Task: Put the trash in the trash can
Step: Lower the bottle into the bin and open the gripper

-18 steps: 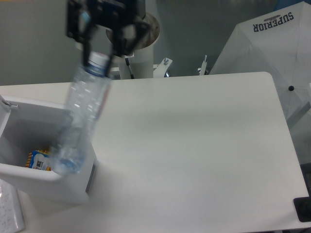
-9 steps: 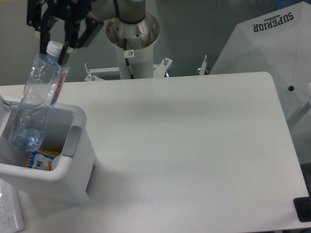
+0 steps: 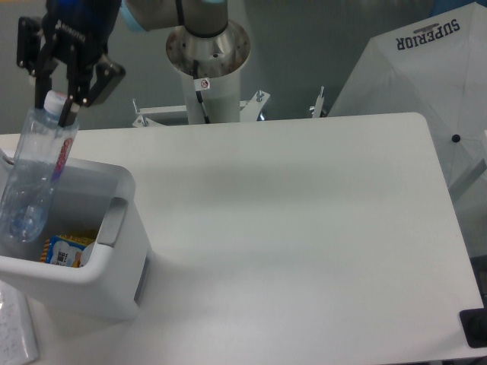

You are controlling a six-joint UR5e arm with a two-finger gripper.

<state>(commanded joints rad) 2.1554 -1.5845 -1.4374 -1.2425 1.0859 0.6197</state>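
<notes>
My gripper (image 3: 55, 103) is at the upper left, shut on the white cap of the clear plastic water bottle (image 3: 34, 175). The bottle hangs nearly upright, tilted slightly, with its lower end inside the trash can (image 3: 114, 251), near the can's left side. The trash can is a boxy white bin at the table's left edge with a grey handle panel on its right wall. A yellow and white packet (image 3: 65, 249) lies on its bottom. The crumpled wrapper wad is not something I can pick out here.
The white table (image 3: 304, 228) stretches to the right of the bin. The robot's base column (image 3: 205, 68) stands behind the table. A white umbrella-like cover (image 3: 426, 84) sits at the right rear. A dark object (image 3: 475, 328) is at the bottom right corner.
The gripper has carried the bottle leftward and lower, from over the bin's right wall to its left side, with the bottle's bottom now inside the bin.
</notes>
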